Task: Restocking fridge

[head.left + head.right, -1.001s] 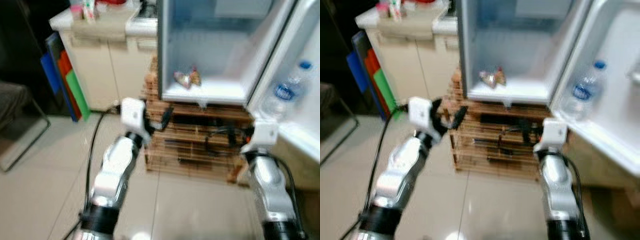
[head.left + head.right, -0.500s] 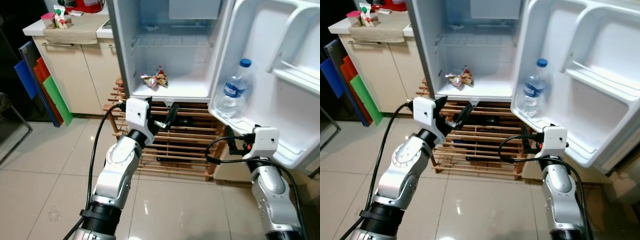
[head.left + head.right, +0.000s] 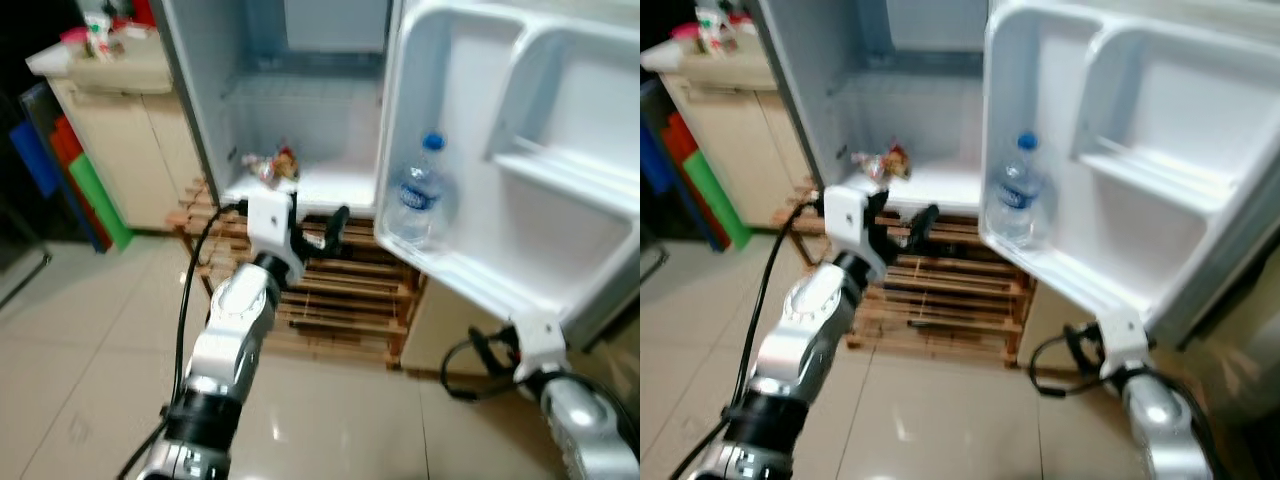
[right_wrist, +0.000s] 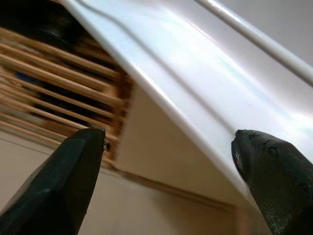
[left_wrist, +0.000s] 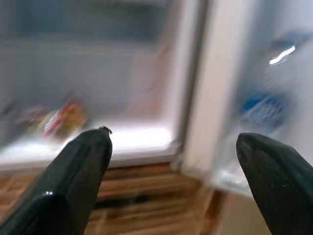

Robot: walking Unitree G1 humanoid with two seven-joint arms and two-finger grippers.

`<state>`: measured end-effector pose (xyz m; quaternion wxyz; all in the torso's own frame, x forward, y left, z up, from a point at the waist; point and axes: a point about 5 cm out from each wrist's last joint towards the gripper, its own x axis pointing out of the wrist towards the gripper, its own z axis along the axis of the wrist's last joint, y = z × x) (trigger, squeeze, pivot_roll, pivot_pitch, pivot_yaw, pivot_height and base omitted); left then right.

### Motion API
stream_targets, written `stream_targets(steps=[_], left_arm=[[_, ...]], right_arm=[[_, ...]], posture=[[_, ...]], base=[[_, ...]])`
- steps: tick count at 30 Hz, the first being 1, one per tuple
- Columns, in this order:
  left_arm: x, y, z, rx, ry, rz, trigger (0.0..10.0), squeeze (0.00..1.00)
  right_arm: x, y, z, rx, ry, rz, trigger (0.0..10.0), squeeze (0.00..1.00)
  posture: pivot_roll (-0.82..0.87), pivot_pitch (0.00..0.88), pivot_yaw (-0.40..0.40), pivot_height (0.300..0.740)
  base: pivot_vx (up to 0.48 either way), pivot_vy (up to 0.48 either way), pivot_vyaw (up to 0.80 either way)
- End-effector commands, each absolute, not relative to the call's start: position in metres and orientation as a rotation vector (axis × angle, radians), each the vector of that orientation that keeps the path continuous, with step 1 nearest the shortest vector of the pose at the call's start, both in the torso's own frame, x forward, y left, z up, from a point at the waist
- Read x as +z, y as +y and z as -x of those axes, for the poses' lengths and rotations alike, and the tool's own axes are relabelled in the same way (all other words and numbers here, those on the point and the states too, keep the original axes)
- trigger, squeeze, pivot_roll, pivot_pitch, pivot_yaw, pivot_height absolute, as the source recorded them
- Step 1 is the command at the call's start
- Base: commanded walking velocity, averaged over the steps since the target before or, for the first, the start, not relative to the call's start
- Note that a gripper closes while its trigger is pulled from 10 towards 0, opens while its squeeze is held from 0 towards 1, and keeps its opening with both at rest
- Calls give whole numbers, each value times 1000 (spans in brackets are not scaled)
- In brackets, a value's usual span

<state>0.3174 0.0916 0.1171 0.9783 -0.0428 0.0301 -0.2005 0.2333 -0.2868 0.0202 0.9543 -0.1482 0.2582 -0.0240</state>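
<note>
The fridge (image 3: 300,120) stands open, its door (image 3: 520,180) swung wide. A water bottle (image 3: 415,200) stands upright in the door's lowest bin; what looks like a snack packet (image 3: 270,168) lies near the bottom shelf's front edge. Left gripper (image 5: 181,191) and right gripper (image 4: 168,181) both gape wide, empty.

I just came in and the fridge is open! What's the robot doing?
The robot stands at the open fridge. Neither gripper holds anything. The left gripper is open, raised near the shelf with a snack on it. The right gripper, also open, is low under the door, where a bottle stands.
</note>
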Motion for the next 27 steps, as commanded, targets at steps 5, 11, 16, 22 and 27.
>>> stream_targets(steps=[5,11,16,22,27], left_arm=[[59,124,-316,-259,425,20,10000,0],[56,122,-313,-261,425,28,10000,0],[62,118,-316,-270,374,53,10000,0],[68,117,-318,-271,334,73,10000,0],[68,118,-318,-265,314,54,10000,0]], right_arm=[[-3,-354,-190,-374,854,303,10000,0],[-8,-342,-193,-216,861,212,10000,0],[-20,-307,-190,60,816,100,10000,0],[-26,-292,-177,196,802,-34,10000,0],[-30,-300,-165,172,823,-142,10000,0]], posture=[[-143,0,39,740],[-138,0,24,740],[-140,0,21,740],[-144,0,24,740],[-146,0,27,740]], base=[[0,0,0],[0,0,0],[0,0,0],[0,0,0],[0,0,0]])
